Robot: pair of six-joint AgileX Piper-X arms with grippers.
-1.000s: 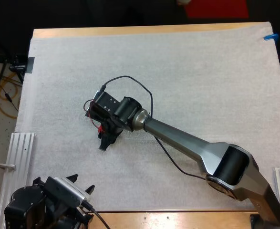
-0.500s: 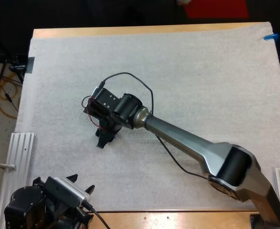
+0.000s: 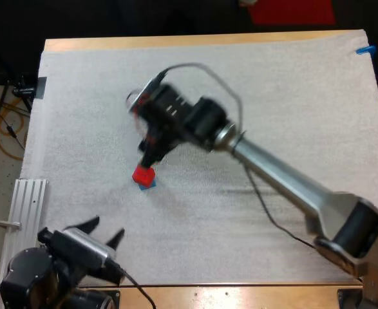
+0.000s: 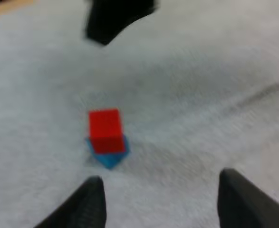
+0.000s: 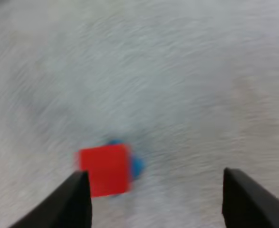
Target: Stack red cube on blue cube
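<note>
Our right hand (image 5: 154,178) hung released, its two fingers (image 5: 77,199) wide apart and touching nothing; the red cube (image 3: 143,174) lay just below it, nearer one finger than the other; that cube sat on top of the blue cube (image 3: 149,185), turned a little against it so that a blue corner peeked out underneath; the pair stood on the white mat (image 3: 272,96), left of the middle of the worktop (image 3: 176,42); in the high view the right hand was just beyond the stack on its far side, much the nearer of the two; our left hand (image 3: 105,230) sat well apart at the near edge, likewise open and empty, facing the stack; we judged the stack made, so any coming move of the right hand called for going straight up and clear, since a sideways brush might topple the red cube.
</note>
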